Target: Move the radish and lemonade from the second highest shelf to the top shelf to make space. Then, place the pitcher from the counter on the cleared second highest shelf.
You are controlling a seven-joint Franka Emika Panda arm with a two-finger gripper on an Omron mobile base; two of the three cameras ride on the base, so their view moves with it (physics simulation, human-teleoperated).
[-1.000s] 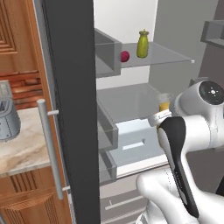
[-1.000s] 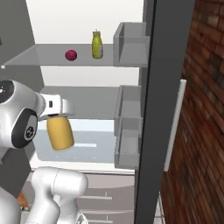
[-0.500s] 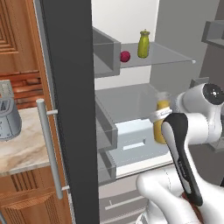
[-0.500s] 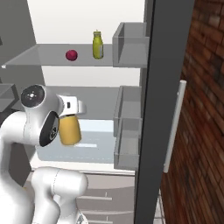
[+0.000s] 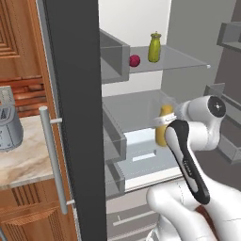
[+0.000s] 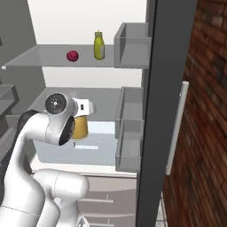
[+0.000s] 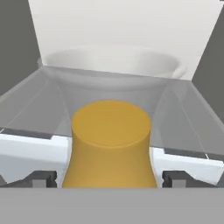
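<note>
Inside the open fridge, the radish (image 5: pixel 134 60) and lemonade (image 5: pixel 154 47) already stand on the top shelf (image 5: pixel 183 59). One level down, the claw (image 7: pixel 109 178) grasps the pitcher (image 7: pixel 110 142) near its top, a finger (image 7: pixel 41 178) showing on either side, carrying it in over the cleared shelf (image 5: pixel 129 106). I judge the pitcher rigid, smooth and top-tall, likely to tip, so a high hold near the top suits it.
</note>
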